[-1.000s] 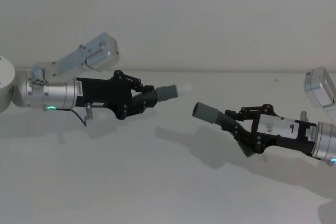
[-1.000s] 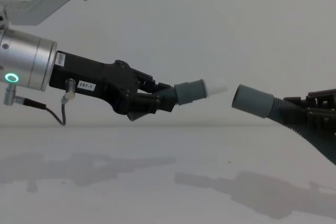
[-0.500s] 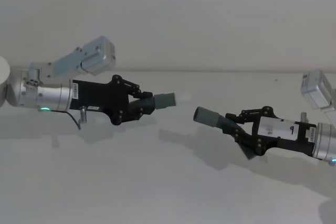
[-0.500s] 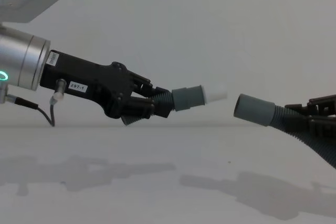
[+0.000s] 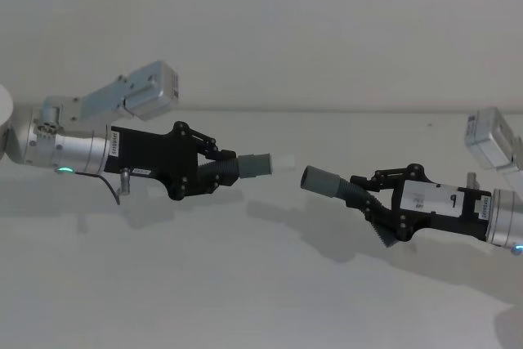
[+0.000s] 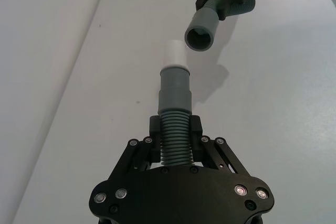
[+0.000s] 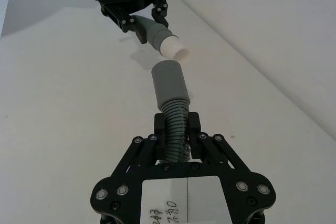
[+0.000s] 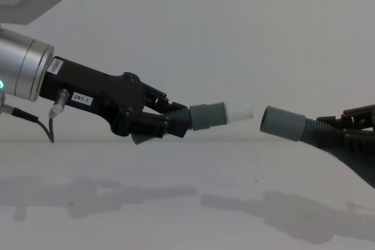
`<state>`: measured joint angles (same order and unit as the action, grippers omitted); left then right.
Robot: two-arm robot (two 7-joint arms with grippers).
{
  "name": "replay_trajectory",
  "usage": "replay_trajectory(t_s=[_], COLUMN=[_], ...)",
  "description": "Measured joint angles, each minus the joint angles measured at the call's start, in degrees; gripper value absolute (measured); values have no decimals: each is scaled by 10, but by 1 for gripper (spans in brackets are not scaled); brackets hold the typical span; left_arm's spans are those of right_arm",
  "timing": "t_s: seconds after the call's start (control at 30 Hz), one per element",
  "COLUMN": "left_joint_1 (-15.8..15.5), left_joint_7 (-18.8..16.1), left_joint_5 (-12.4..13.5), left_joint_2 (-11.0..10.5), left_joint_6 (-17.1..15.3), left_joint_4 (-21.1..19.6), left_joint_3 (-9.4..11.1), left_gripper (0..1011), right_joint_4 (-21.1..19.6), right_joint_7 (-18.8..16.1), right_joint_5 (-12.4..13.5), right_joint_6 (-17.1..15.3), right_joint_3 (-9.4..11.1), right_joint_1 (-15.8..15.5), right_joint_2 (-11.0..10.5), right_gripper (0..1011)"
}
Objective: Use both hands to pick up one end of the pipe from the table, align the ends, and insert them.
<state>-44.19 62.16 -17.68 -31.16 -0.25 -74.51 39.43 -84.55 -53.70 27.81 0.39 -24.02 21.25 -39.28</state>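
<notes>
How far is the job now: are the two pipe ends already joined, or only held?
Done: the left gripper holds the shorter piece and the right gripper holds the longer piece, both above the table. In hand: alignment, the pale tip faces the socket. Left: closing the gap and inserting.

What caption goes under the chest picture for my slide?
Left end effector aims the pale-tipped cuff at the socket cuff, a small gap apart, above the table.
</notes>
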Motion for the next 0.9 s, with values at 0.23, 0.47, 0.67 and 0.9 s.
replay_trajectory(t_s=[0.23, 0.47, 0.67, 0.9], left_joint_1=[-5, -10, -14, -17], left_joint_7=[7, 12, 15, 20], left_joint_5=[-1, -2, -3, -6], left_joint_2=[-1, -1, -1, -1], left_joint_6=[0, 1, 2, 4], left_joint_4=[4, 8, 11, 15], left_joint_3=[6, 12, 17, 22], left_gripper=[306, 306, 306, 306], right_joint_4=[1, 3, 5, 8], right_joint_7=[2, 6, 9, 12], right_joint_5=[-2, -4, -5, -6], right_joint_6=[1, 2, 1, 0], right_joint_3=[-5, -9, -14, -19], right_joint_1=[4, 8, 10, 14], right_joint_2=[-1, -2, -3, -3], right_gripper=[241, 241, 240, 240])
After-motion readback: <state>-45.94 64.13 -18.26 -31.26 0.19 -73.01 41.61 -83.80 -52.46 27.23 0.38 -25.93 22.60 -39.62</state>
